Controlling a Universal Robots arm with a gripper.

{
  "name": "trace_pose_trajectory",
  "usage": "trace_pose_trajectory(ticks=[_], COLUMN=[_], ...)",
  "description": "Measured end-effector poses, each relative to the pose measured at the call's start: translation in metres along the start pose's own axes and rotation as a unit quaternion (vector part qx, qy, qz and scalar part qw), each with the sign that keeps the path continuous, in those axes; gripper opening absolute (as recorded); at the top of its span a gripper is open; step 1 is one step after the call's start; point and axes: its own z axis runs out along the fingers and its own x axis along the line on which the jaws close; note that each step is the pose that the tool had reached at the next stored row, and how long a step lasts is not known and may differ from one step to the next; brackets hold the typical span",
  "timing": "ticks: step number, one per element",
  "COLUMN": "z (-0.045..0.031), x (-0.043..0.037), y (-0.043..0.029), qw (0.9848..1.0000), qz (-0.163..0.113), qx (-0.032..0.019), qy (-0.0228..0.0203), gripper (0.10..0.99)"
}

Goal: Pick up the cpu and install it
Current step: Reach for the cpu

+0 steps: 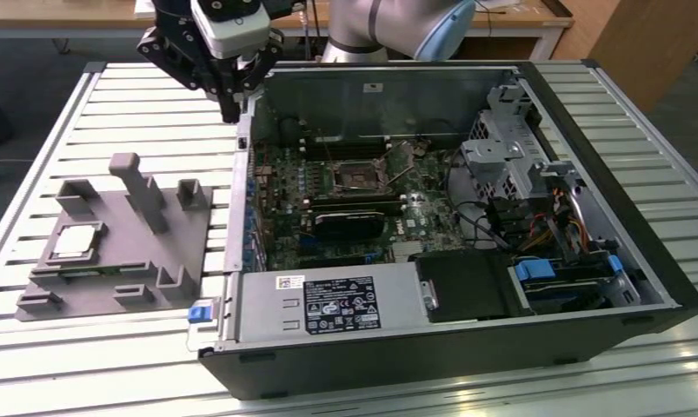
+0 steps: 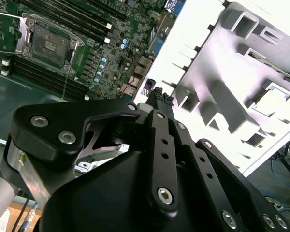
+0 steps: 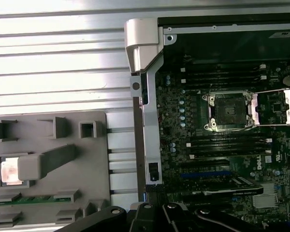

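Black gripper (image 1: 230, 115) hangs pinched shut, empty. First wrist view: silvery square cpu (image 3: 9, 171) sits in the grey plastic fixture (image 3: 94, 169) — exterior view adds a slatted metal table (image 1: 116, 113).

1. The black gripper (image 2: 158, 96) looms across the lower half of the frame, with its tip reaching up to the centre.
2. Upper left of the frame: the green motherboard (image 2: 111, 63), and on it the dark square socket (image 2: 48, 46) in its metal frame.
3. Right side: the pale grey fixture (image 2: 222, 72), with its posts standing out.
4. Near the right edge, the cpu (image 2: 270, 98) lies in a square recess of the fixture, well apart from the gripper.
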Motion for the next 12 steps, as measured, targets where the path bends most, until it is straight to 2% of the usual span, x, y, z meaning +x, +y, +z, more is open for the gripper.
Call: trace_pose_trajectory(ticks=[12], z=[0.0000], x=[0.0026], y=[-0.0002], qw=[1.0000], qz=[0.000], qx=[0.0000], qy=[0.0000], gripper=[0.106])
